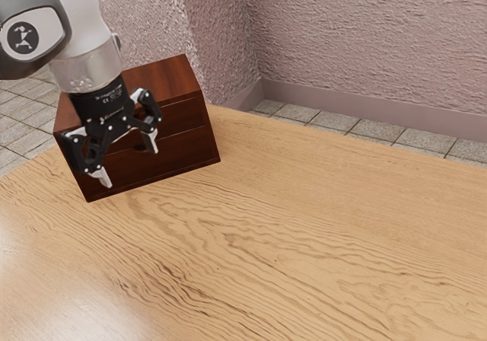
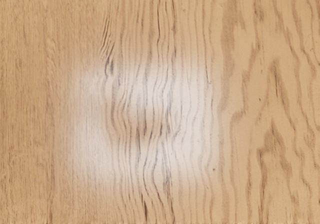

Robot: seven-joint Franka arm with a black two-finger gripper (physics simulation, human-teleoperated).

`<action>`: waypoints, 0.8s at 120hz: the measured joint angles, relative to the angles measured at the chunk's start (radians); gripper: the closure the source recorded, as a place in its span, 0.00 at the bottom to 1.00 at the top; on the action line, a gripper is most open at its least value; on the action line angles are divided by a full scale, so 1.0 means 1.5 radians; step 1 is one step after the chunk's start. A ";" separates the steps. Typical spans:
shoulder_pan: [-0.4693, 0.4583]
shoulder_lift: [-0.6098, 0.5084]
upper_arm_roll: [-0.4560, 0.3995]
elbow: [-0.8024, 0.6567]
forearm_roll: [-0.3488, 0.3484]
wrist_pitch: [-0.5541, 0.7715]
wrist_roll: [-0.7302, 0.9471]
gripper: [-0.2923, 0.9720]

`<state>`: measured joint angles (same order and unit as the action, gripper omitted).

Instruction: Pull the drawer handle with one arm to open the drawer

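A small dark-brown wooden cabinet (image 1: 171, 128) with two drawer fronts stands on the light wooden table (image 1: 304, 234) at the exterior view's upper left. Both drawer fronts sit flush with the cabinet face. A small dark handle (image 1: 141, 149) shows on the lower drawer front, partly hidden by my hand. My gripper (image 1: 128, 160) hangs in front of the cabinet, above the table, its fingers spread apart and holding nothing. In the wrist view, bare table wood (image 2: 160, 114) with a pale glare patch lies below my hand.
A rough plastered wall (image 1: 358, 29) rises behind the table, with a strip of grey floor tiles (image 1: 380, 128) along its base. The table stretches wide toward the exterior view's right and front.
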<state>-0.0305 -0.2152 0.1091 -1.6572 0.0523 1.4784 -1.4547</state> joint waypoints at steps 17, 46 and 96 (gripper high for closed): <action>0.006 -0.007 0.001 -0.026 0.001 0.018 -0.008 0.23; 0.087 0.049 -0.005 0.032 0.008 0.030 -0.021 0.23; 0.161 0.128 0.007 0.106 -0.008 0.092 -0.044 0.23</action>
<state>0.2114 -0.0234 0.1189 -1.4976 0.0404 1.6165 -1.5212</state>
